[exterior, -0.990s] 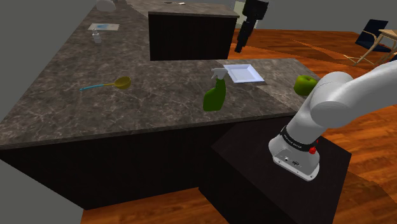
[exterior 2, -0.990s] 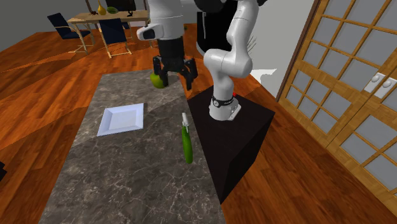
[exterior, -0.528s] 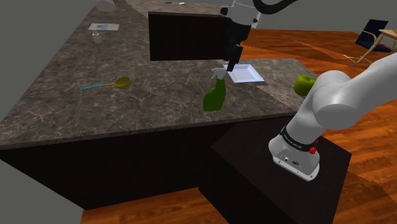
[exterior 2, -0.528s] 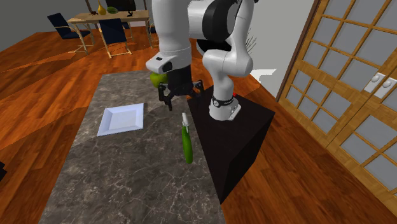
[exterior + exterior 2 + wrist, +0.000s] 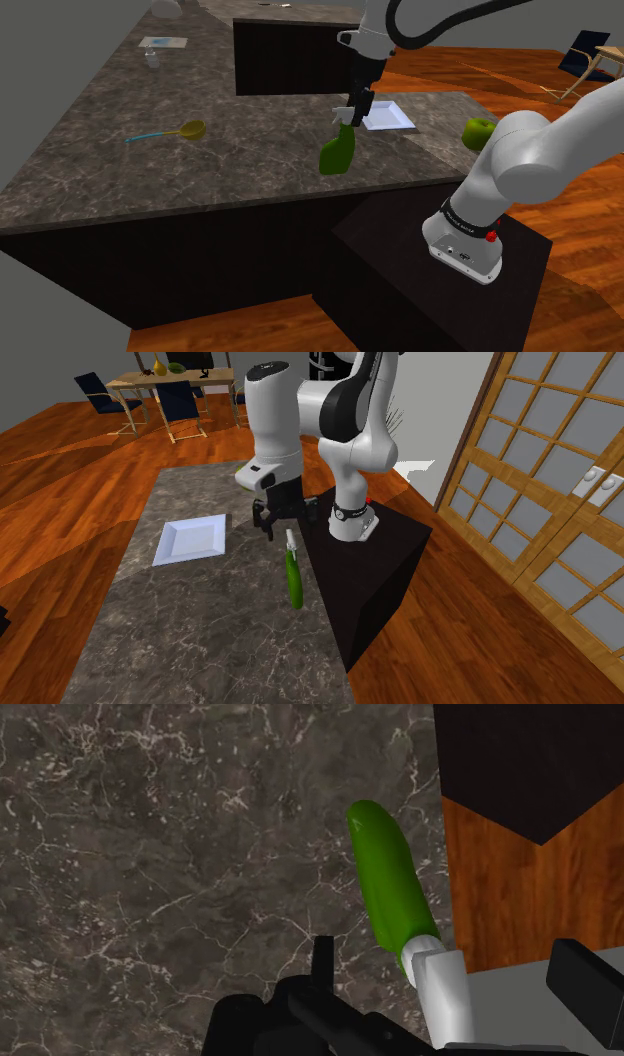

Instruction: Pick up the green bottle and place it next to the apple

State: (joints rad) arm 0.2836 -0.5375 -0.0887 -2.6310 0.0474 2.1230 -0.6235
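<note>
One green bottle [image 5: 337, 152] stands upright on the dark marbled counter [image 5: 230, 150], close to the edge that faces my stand [image 5: 440, 270]. My gripper [image 5: 354, 116] hangs right over the bottle's white spray head. I hold nothing: my fingers are spread wide. In the wrist view the spray head sits in the gap between them, and neither finger touches it. One finger [image 5: 322, 959] rises on one side of the head and the other finger [image 5: 590, 989] is well off on the other side. From there the green body runs away from me down toward the counter. Beside it lie the counter's edge, a corner of my black stand and a strip of wooden floor [image 5: 500, 894].

In the shoulder view a white square plate [image 5: 385, 115] lies flat on the counter just behind the bottle, a little toward that view's right. The green apple [image 5: 480, 132] sits farther to that view's right, near the counter's corner and right beside my white arm, well apart from the bottle. A spoon [image 5: 185, 130] with a yellow bowl and a blue handle lies toward that view's left, also well apart from the bottle.

In the second exterior view my arm bends from the stand over the counter, with the gripper pointing down at the spray head. Doors [image 5: 550, 482] with wooden lattice panes fill that view's right side.
</note>
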